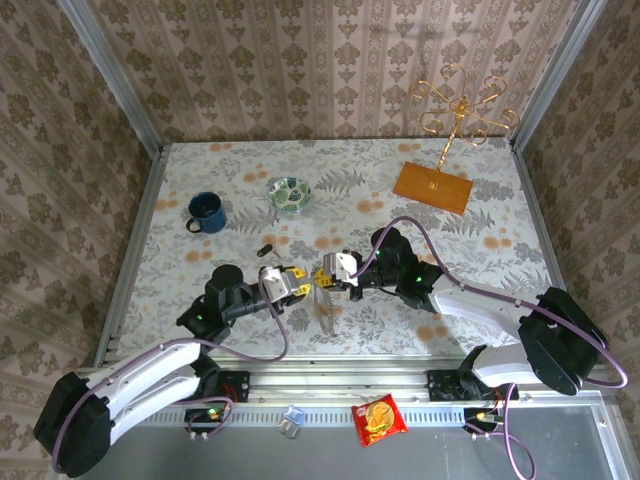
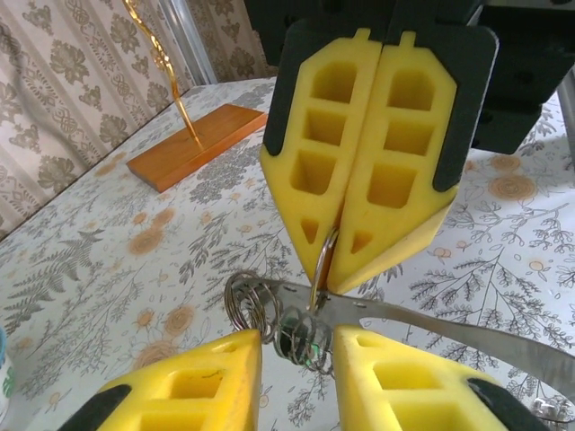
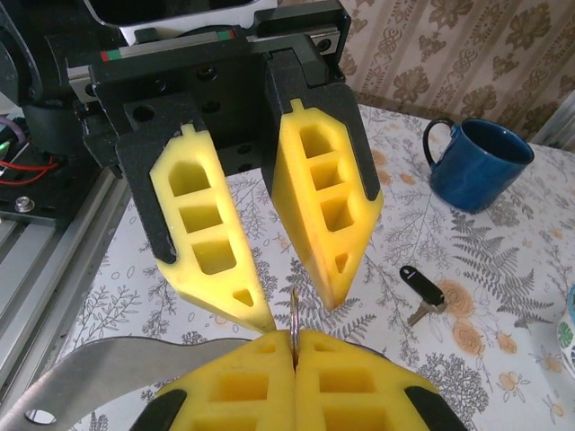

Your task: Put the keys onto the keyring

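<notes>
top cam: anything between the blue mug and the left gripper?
Yes: the black key lies between the blue mug and the left gripper, touching neither; top view.

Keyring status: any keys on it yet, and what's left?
Done: the right gripper is shut on the thin grey metal keyring. In hand: the open left gripper brackets a small green-headed key at the ring's coil; I cannot tell whether it is threaded. Left: the small black key lies on the floral table, apart from the ring.
</notes>
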Controlling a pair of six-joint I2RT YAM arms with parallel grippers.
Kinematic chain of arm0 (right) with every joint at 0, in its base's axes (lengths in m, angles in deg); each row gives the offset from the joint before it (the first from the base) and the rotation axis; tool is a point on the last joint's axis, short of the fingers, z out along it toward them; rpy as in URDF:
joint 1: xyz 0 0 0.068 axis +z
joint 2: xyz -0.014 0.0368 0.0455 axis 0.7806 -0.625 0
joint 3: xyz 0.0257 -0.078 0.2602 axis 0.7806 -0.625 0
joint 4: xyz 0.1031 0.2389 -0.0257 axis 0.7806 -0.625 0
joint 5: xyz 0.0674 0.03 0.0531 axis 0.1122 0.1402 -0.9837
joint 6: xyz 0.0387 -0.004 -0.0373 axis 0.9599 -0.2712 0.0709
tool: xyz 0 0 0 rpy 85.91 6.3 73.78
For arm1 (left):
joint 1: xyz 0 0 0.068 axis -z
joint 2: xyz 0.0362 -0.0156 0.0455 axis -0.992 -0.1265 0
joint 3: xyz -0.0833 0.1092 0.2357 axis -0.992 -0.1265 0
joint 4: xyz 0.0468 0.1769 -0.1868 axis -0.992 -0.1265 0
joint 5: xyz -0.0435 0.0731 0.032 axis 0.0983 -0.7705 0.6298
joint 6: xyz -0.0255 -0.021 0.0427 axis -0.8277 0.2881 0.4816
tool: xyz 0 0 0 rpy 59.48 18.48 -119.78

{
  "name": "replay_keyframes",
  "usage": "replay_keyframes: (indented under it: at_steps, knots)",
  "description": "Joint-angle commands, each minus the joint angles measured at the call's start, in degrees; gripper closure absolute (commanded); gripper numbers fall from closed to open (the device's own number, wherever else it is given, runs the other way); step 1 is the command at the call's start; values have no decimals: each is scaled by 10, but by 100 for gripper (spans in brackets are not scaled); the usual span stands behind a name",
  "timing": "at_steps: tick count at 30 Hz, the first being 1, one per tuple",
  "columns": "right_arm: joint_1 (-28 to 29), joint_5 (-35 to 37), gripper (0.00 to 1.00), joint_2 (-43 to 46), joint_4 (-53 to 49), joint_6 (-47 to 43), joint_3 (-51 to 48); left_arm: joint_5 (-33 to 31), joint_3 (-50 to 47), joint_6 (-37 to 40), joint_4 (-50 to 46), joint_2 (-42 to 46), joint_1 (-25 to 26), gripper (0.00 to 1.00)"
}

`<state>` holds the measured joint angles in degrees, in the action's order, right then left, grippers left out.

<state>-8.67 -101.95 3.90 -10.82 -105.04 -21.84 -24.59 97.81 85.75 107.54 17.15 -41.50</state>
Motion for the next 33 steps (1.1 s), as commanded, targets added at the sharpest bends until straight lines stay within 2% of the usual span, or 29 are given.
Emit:
replay_keyframes:
  at_steps: [1,9,19,23,27,33]
  knots:
    - [4,-16,100,14,-6,1,5,25,1,-17,33,-7,5,73]
    - [10,-17,100,10,-15,-7,10,36,8,-25,50,-26,5,80]
    - [15,-16,100,11,-49,-25,21,38,18,-24,60,-43,6,100]
    - [15,24,100,21,-85,-48,24,35,22,-21,50,-32,8,100]
    - [15,69,82,30,-133,-69,37,13,29,-4,13,-20,15,100]
    - [19,88,86,46,-173,-85,53,9,41,21,-28,-23,24,100]
